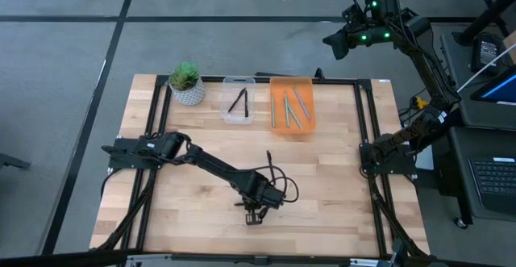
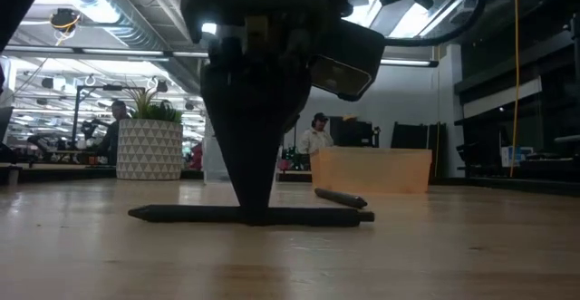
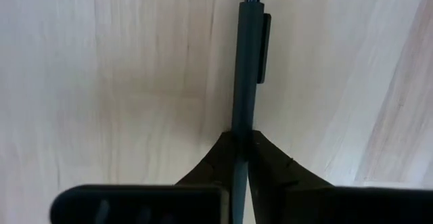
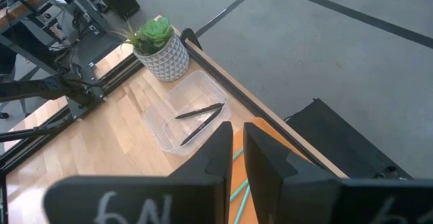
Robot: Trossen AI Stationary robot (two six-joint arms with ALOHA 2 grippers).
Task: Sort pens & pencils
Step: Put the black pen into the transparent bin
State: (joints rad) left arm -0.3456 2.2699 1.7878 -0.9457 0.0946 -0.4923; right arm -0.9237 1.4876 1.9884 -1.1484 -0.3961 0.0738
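Black pen [image 3: 245, 82] is seen lying flat on the wooden table [image 1: 322, 194], near the table's front edge and about midway across it, pinched at its middle by the left gripper [image 1: 255, 216], whose fingers [image 3: 270, 166] are closed narrowly around the barrel. In the low view the pen [image 2: 249, 214] rests along the tabletop with the gripper [image 2: 256, 211] coming down on it from above. A second black pen [image 1: 269, 161] is shown loose on the table behind it. Two more black pens [image 4: 199, 119] are held in the clear bin [image 1: 239, 99] at the table's far side, and the teal-green pencils [image 1: 292, 108] lie in the orange bin [image 1: 291, 85] just beside it. A potted plant [image 1: 186, 82] stands next to the clear bin. The right gripper [image 4: 235, 158] is raised well above the table's far right corner, its fingers set narrowly apart around nothing.
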